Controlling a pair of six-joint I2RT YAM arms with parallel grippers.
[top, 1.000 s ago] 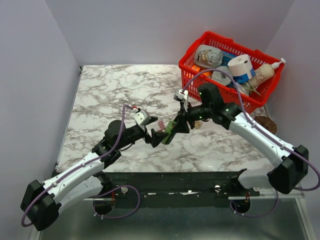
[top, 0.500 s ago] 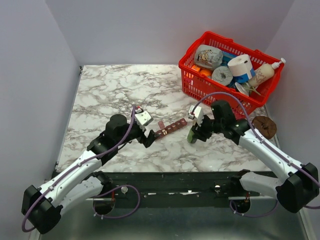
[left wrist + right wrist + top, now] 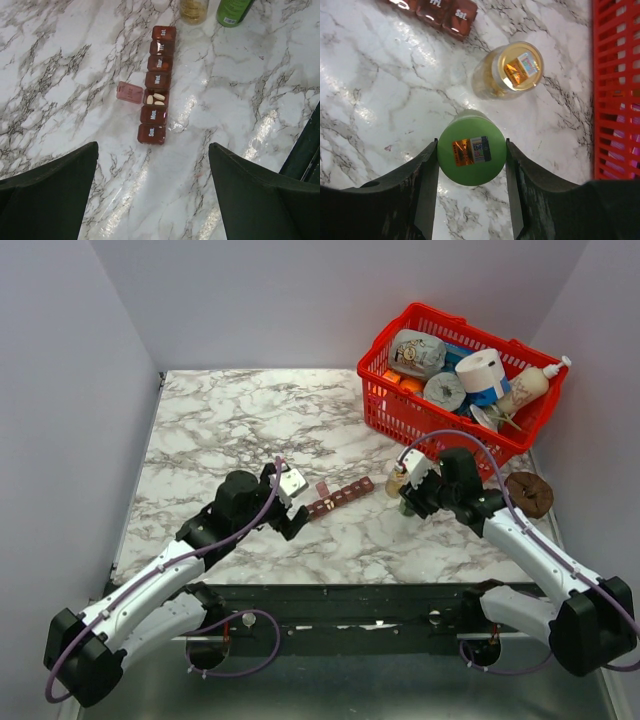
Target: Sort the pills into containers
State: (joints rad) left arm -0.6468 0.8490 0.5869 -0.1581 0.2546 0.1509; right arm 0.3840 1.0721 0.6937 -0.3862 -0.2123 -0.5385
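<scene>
The reddish-brown plastic pill-organiser strip (image 3: 157, 85) lay midway between the marble table's (image 3: 220, 410) side edges, below the wide-open, empty left end effector (image 3: 152, 145), while the right end effector (image 3: 471, 149) clamped an upright green plastic bottle (image 3: 470, 162), best kept level, I reckoned, clear of the gold-lidded amber jar (image 3: 507, 70) beside it.

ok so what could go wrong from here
The right gripper clamps the green bottle right beside the amber bottle; a sideways move could topple the amber one. One cell of the organiser is open with pills inside, and the open left gripper hovers near; a nudge might spill them.
</scene>
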